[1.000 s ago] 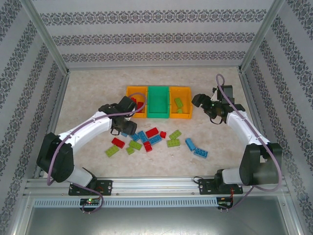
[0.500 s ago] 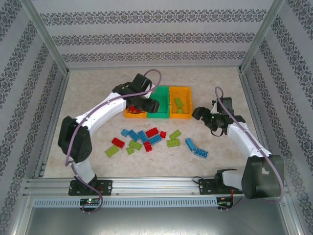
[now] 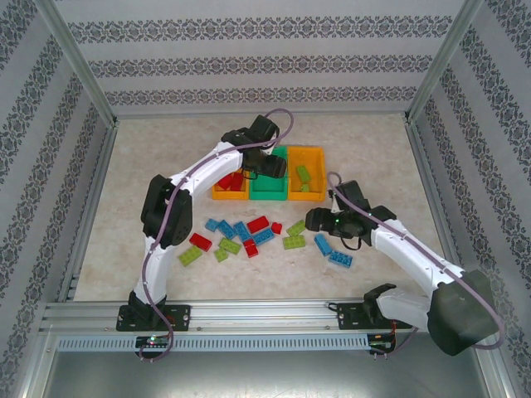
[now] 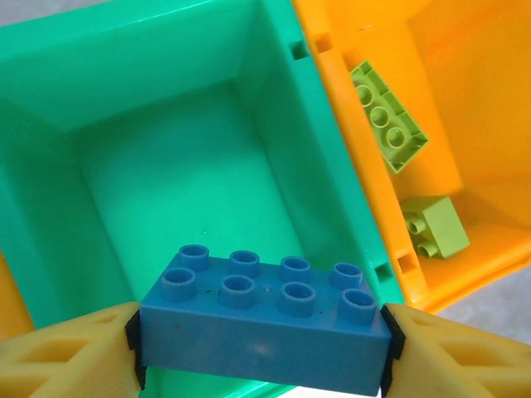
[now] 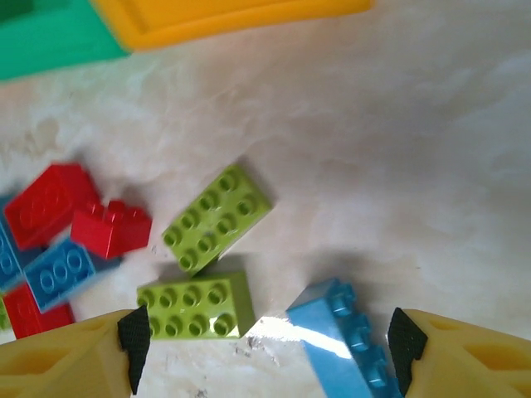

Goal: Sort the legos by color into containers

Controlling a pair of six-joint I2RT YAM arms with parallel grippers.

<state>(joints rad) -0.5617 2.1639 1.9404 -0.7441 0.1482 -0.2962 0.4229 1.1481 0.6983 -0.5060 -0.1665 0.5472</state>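
1. A blue two-by-four brick (image 4: 261,319) hung studs-up over the near wall of the green bin (image 4: 166,191), the middle one of the three joined containers.
2. The left gripper (image 4: 261,344) was clamped on that brick end to end, with a yellow finger (image 4: 66,356) pressed against each short end. In the top view this gripper (image 3: 272,168) sat above the green bin (image 3: 267,191).
3. The orange bin (image 4: 465,124) joined to the green bin's right side held two lime green bricks: a long one (image 4: 387,116) lying at a slant and a short one (image 4: 433,225) nearer the front wall.
4. The orange bin (image 3: 217,193) joined to the green bin's left side held red bricks (image 3: 231,180).
5. Loose legos (image 3: 249,232) in red, blue and lime green lay scattered on the table (image 3: 158,166), on the arm-base side of the green bin.
6. The right gripper (image 5: 270,344) hovered above the right end of that scatter, to the near right of the green bin, jaws wide apart and gripping nothing.
7. Under those parted jaws lay a lime green two-by-four brick (image 5: 195,305) and a light blue brick (image 5: 344,332), close together. Another lime green brick (image 5: 217,217) lay slanted just beyond them, toward the green bin, with a small red brick (image 5: 110,228) at its left.
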